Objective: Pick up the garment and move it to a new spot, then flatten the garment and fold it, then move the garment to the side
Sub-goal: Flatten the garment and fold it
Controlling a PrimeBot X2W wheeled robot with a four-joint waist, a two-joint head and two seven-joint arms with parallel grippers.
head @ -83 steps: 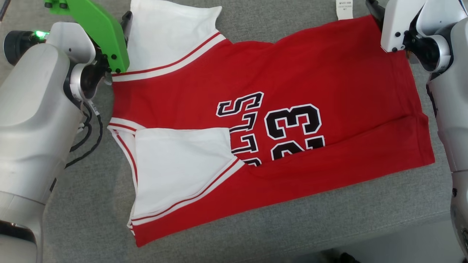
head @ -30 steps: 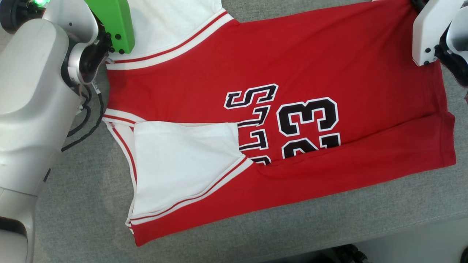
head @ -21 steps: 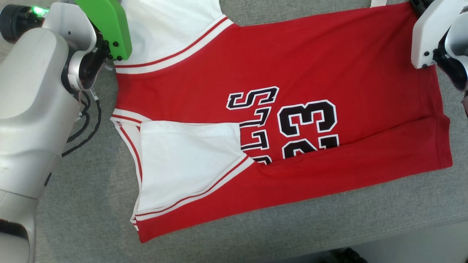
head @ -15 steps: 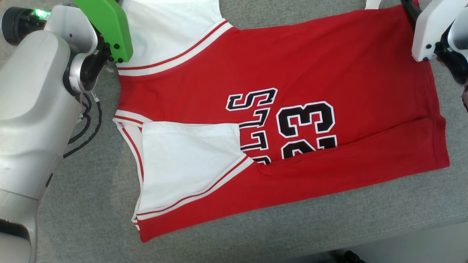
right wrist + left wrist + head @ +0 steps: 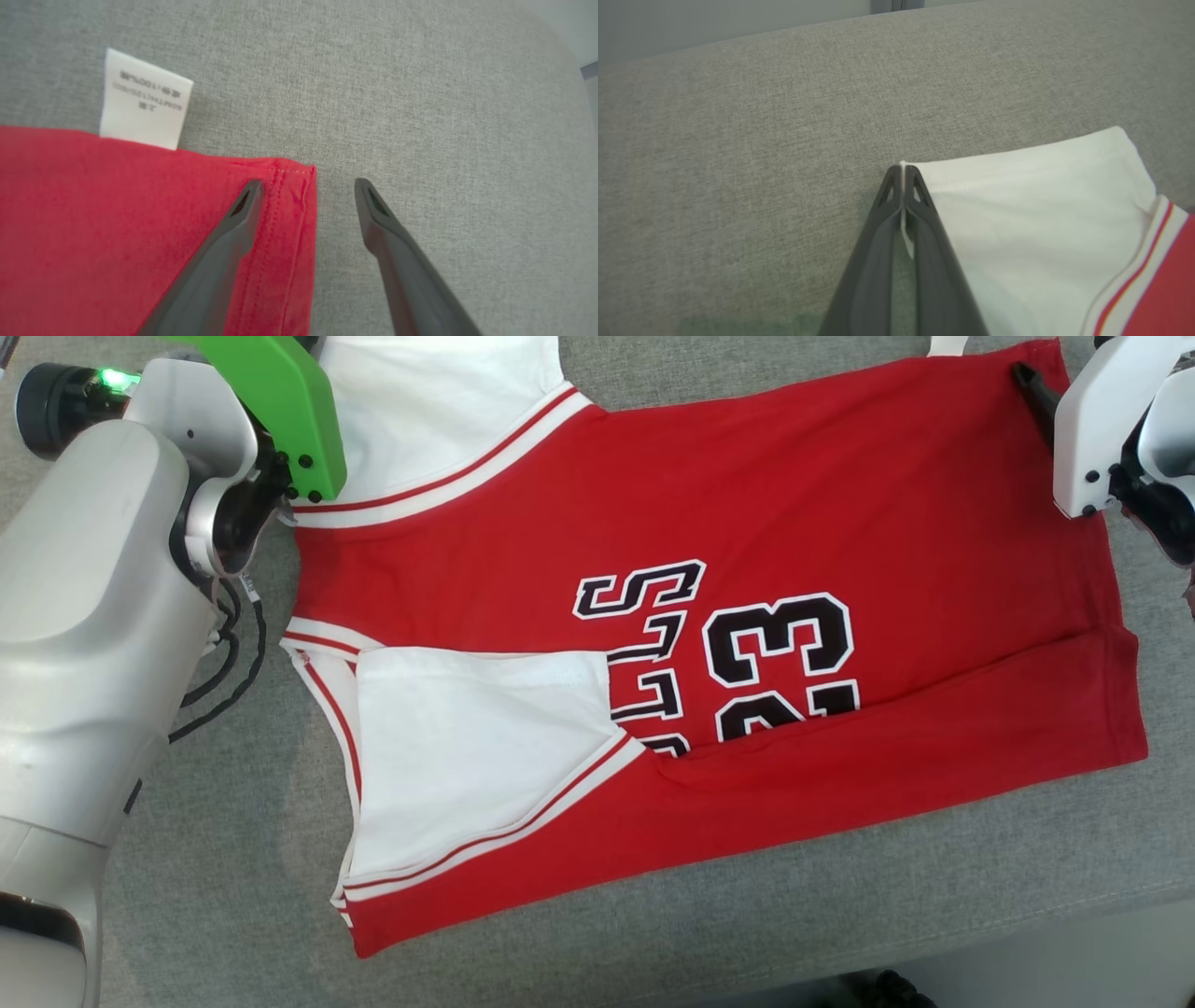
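The red jersey [image 5: 747, 504] with white sleeves and black "23" lettering lies spread on the grey cushion [image 5: 215, 859]. Its near long edge is folded over the print. My left gripper [image 5: 902, 170] is shut on the far corner of the white sleeve [image 5: 1041, 210]; in the head view its green housing [image 5: 280, 411] sits over that sleeve at the top left. My right gripper [image 5: 308, 186] is open just above the far right hem corner [image 5: 292, 179], one finger over the red cloth and one over bare cushion. One of its fingers [image 5: 1027, 387] shows beside the white wrist.
A white care label [image 5: 142, 100] sticks out from the jersey's far edge. Black cables [image 5: 224, 672] hang beside my left forearm. The cushion's front edge [image 5: 1027, 905] runs along the lower right, with pale floor beyond it.
The head camera has shifted a little. My right gripper's dark finger has come down into view over the red hem corner. The jersey's right edge has eased slightly leftward.
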